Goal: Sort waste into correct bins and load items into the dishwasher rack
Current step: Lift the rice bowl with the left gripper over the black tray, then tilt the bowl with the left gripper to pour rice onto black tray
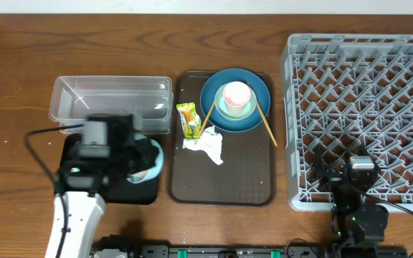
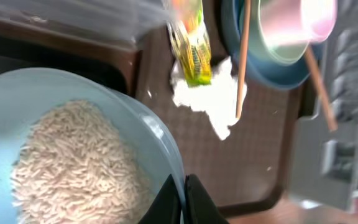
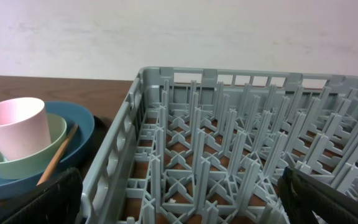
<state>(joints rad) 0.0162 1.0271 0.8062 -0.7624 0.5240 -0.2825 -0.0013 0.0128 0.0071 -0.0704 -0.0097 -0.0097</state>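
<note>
My left gripper is shut on the rim of the small pale blue-white bowl, which holds white rice. It holds the bowl over the black tray, in front of the clear tub. The yellow-green wrapper and the white napkin lie on the brown serving tray. The pink cup stands in the mint bowl on the blue plate, with two chopsticks across it. My right gripper is open and empty over the front of the grey rack.
The rack fills the right side of the table. The left arm covers most of the black tray. A black cable loops at the left. Bare wooden table lies left of the tub.
</note>
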